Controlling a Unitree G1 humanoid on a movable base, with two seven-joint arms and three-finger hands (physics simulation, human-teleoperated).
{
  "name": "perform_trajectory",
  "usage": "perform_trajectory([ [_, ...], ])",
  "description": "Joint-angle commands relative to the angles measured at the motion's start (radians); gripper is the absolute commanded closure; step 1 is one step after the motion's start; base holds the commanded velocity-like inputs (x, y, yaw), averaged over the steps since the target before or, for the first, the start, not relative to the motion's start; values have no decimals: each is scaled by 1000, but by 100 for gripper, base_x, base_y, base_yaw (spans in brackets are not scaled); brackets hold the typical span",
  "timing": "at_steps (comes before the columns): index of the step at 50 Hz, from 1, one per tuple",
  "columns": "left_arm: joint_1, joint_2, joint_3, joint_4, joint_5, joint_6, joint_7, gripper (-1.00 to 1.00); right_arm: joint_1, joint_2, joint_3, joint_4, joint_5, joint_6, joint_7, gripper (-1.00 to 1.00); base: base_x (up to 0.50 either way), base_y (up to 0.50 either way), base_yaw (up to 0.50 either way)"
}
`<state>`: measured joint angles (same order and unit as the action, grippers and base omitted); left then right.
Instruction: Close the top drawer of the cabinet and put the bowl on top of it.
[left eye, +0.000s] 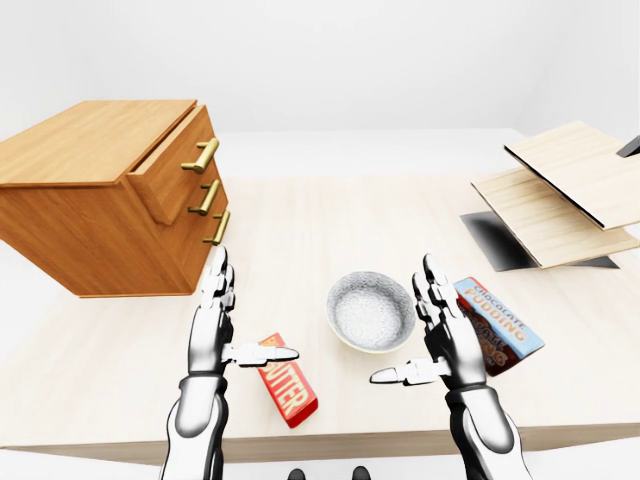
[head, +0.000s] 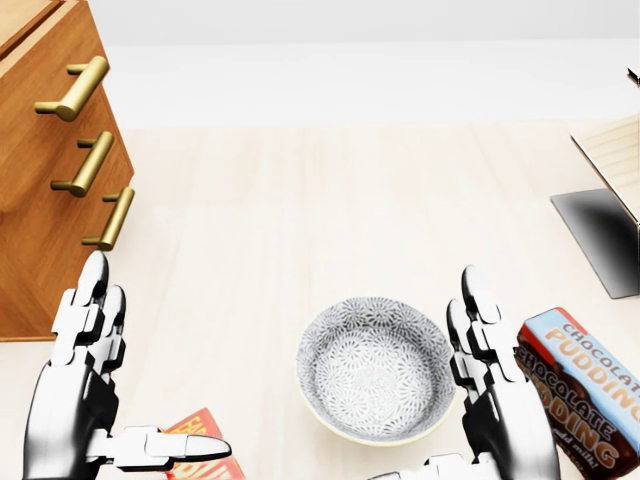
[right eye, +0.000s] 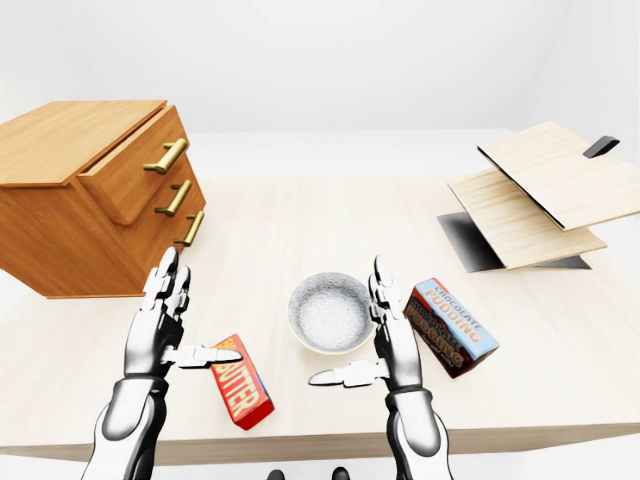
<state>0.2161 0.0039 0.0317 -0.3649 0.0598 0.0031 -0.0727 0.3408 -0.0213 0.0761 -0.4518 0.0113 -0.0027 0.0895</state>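
Your table (left eye: 330, 215) runs pale and wide beyond both hands. The cabinet (left eye: 90, 220) stands above and to the left of your left hand (head: 75, 385), well apart from it, with its top drawer (left eye: 172, 168) standing partly out. The bowl (head: 375, 372) sits upright on the table between your hands, closer to your right hand (head: 500, 400). A chocolate pudding box (head: 585, 385) lies on that hand's outer side, and a red butter box (left eye: 285, 380) lies beneath your left thumb. Both hands are spread, fingers straight, thumbs pointing inward, gripping nothing.

table (left eye: 330, 215) | pale wood | carries: cabinet (left eye: 90, 200), bowl (left eye: 371, 310), butter box (left eye: 287, 385), pudding box (left eye: 500, 322)
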Motion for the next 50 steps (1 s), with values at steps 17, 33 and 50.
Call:
perform_trajectory([
  [17, -243, 14, -33, 334, 91, 34, 52, -100, 17, 10, -46, -64, 58, 37, 48, -100, 0, 0, 0],
  [33, -384, 19, -18, 399, 96, 84, 71, -100, 26, 12, -47, -77, 58, 36, 51, -100, 0, 0, 0],
  [50, -480, 37, -2, 438, 65, 84, 77, -100, 23, 12, -53, -73, 62, 37, 57, -100, 0, 0, 0],
])
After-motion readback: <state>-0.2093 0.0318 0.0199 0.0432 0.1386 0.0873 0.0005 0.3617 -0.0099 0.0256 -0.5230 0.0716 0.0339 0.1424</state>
